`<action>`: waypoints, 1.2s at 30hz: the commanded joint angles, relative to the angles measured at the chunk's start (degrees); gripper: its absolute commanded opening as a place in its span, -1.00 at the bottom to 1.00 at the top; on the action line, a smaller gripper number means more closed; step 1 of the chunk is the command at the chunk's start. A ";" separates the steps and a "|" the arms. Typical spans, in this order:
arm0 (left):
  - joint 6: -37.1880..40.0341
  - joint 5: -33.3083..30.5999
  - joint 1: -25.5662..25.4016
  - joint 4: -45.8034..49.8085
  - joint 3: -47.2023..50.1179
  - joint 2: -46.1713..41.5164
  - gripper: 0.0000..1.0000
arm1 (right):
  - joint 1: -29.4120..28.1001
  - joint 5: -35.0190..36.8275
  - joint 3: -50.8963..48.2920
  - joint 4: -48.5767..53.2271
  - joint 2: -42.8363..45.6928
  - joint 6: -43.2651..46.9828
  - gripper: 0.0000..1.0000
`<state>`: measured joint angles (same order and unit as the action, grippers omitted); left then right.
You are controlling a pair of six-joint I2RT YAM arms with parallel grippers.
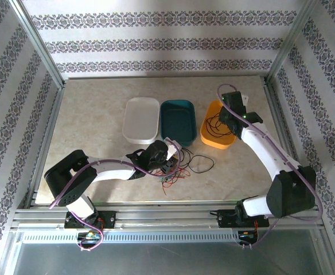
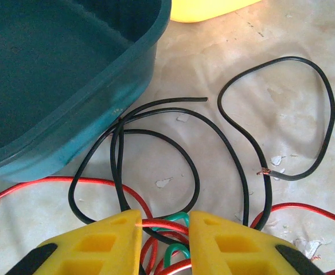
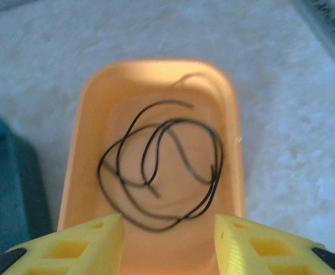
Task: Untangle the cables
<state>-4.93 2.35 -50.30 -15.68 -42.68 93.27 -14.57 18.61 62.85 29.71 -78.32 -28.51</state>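
Note:
The cables lie tangled on the table in front of the teal bin. In the left wrist view red, green and black wires cross between my left gripper's yellow fingers, which are part open. One black loop trails off to the right. My right gripper hangs open above the orange bin, with a coiled black cable lying loose inside it, clear of the fingers. In the top view that gripper is over the orange bin.
A white bin and a teal bin stand side by side left of the orange one. The teal bin's wall is close to the tangle's far left. Metal frame rails edge the table.

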 commanded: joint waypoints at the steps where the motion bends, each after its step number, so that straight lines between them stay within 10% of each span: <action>1: 0.42 -0.59 -1.37 0.48 -1.44 1.11 -0.45 | -3.49 -9.13 -5.21 0.77 3.67 3.64 -0.09; 11: 1.18 -1.53 -1.33 0.83 -1.62 1.30 -0.46 | -16.16 -32.58 -15.65 -1.33 0.24 5.35 -0.13; 36: 1.08 -1.39 -1.36 2.10 -1.36 0.06 -0.46 | -20.95 -24.37 -12.13 0.26 -12.84 1.39 -0.06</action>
<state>-4.71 1.26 -50.30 -15.62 -43.11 93.91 -34.81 -7.86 50.78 28.51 -91.64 -25.76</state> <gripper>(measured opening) 0.272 0.469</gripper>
